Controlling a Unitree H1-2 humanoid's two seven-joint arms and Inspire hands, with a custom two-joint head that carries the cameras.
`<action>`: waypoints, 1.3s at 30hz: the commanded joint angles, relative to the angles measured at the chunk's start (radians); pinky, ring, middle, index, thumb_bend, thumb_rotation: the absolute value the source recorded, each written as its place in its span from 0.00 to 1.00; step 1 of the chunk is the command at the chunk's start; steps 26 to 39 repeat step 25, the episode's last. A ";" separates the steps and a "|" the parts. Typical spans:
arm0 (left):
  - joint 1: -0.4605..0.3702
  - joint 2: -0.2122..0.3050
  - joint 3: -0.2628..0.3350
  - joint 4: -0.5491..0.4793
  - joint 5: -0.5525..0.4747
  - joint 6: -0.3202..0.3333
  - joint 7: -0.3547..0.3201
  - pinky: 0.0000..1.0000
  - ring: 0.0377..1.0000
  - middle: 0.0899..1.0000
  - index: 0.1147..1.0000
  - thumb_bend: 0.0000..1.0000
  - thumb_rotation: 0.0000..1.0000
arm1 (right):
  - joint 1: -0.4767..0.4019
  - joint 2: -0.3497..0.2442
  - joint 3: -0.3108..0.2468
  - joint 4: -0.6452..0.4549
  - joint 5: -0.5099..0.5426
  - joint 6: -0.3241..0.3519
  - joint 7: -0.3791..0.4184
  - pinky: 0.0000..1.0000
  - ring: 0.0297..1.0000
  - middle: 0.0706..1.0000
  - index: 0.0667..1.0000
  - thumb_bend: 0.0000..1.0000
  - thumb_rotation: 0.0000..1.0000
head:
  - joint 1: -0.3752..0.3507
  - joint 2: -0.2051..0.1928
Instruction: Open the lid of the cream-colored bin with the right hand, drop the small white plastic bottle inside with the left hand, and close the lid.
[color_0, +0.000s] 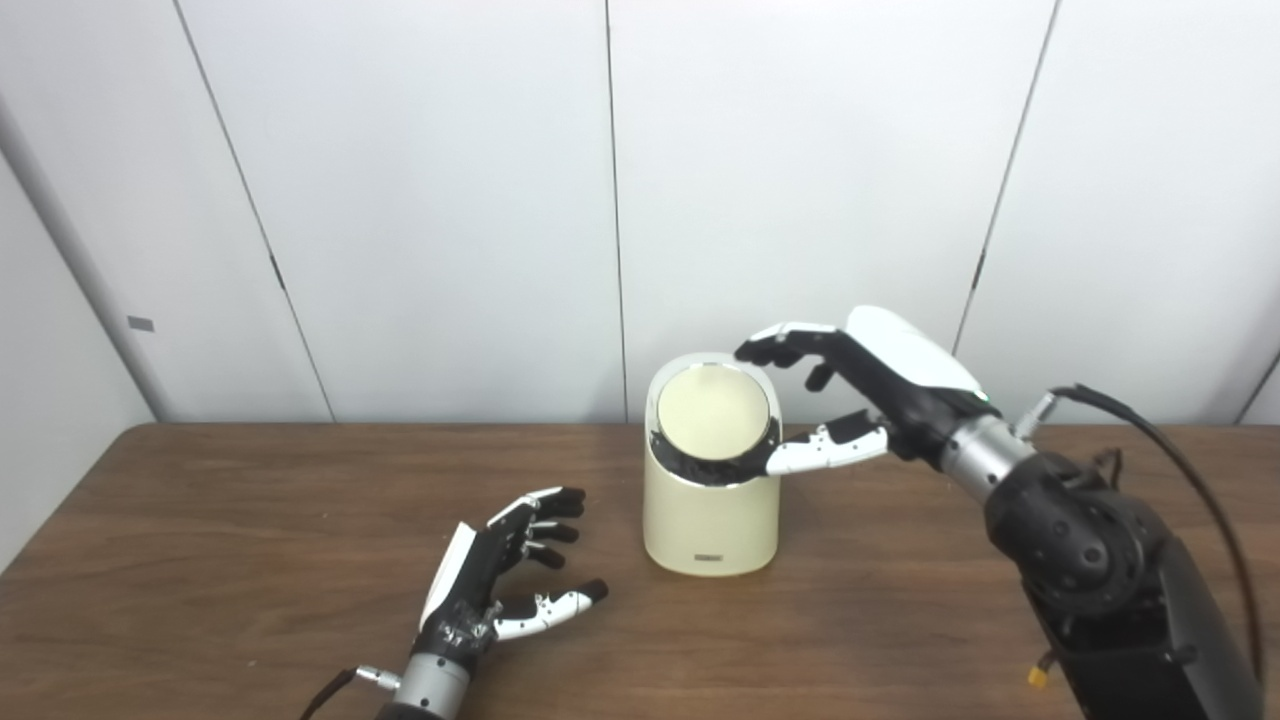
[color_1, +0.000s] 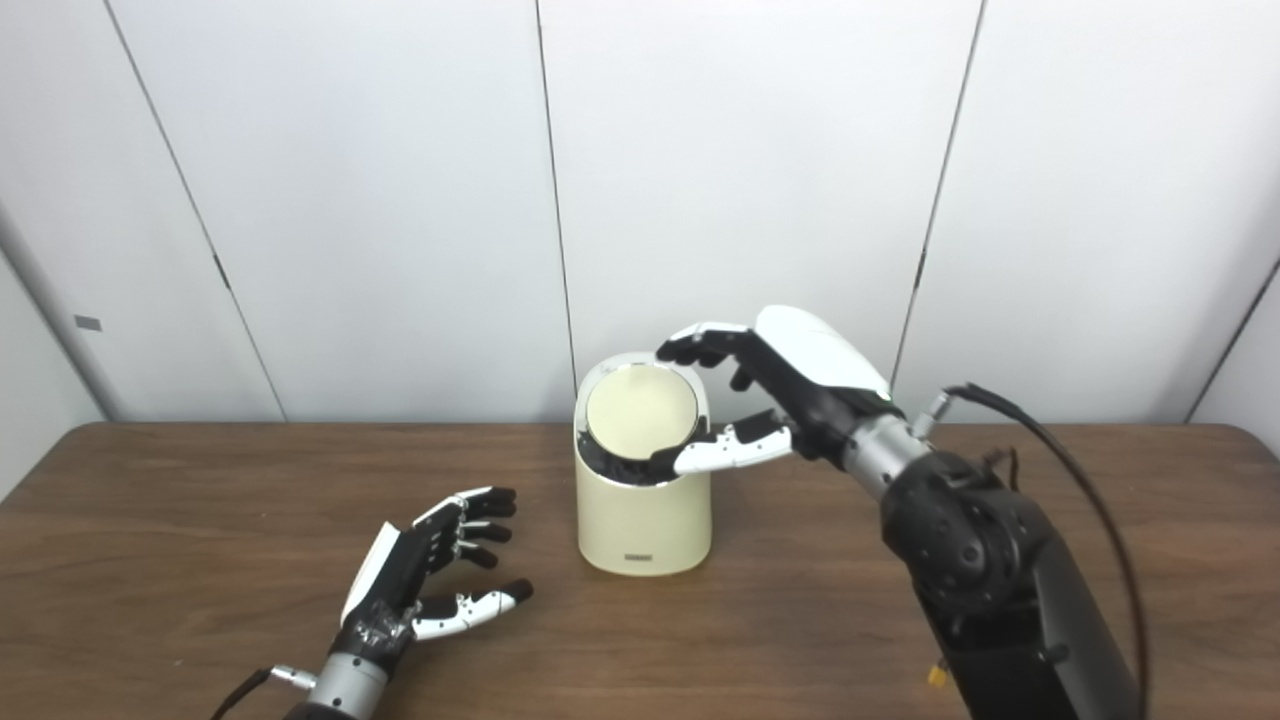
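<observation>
The bin (color_0: 711, 520) looked smooth, glossy cream plastic. The table (color_0: 250, 520) was matt brown wood grain. Both hands' shells looked glossy plastic.

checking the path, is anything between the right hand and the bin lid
Nothing visible does. The right hand is already at the lid of the cream bin, fingers over its far rim and thumb at its near right edge.

Cream-colored bin (color_0: 711, 510): cylindrical, upright on the desk (color_0: 250, 520); round lid (color_0: 713, 412) seated in the slanted, dark-rimmed top, facing the camera
</observation>
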 joint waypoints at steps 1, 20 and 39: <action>-0.039 0.010 0.004 -0.005 -0.010 -0.040 0.002 0.60 0.69 0.75 0.76 0.67 0.04 | 0.005 0.014 -0.044 -0.028 0.030 -0.018 -0.081 0.62 0.76 0.76 0.73 0.68 0.42 | -0.002 -0.001; -0.021 0.021 0.019 -0.007 -0.034 -0.062 0.002 0.58 0.68 0.74 0.75 0.66 0.01 | 0.296 0.163 -0.212 0.150 0.403 -0.195 -0.343 0.71 0.79 0.80 0.79 0.65 0.34 | -0.026 -0.015; -0.015 0.020 0.025 0.002 -0.052 -0.078 0.002 0.59 0.69 0.74 0.75 0.65 0.01 | 0.322 0.194 -0.205 0.188 0.418 -0.242 -0.387 0.68 0.77 0.79 0.79 0.65 0.36 | -0.037 -0.021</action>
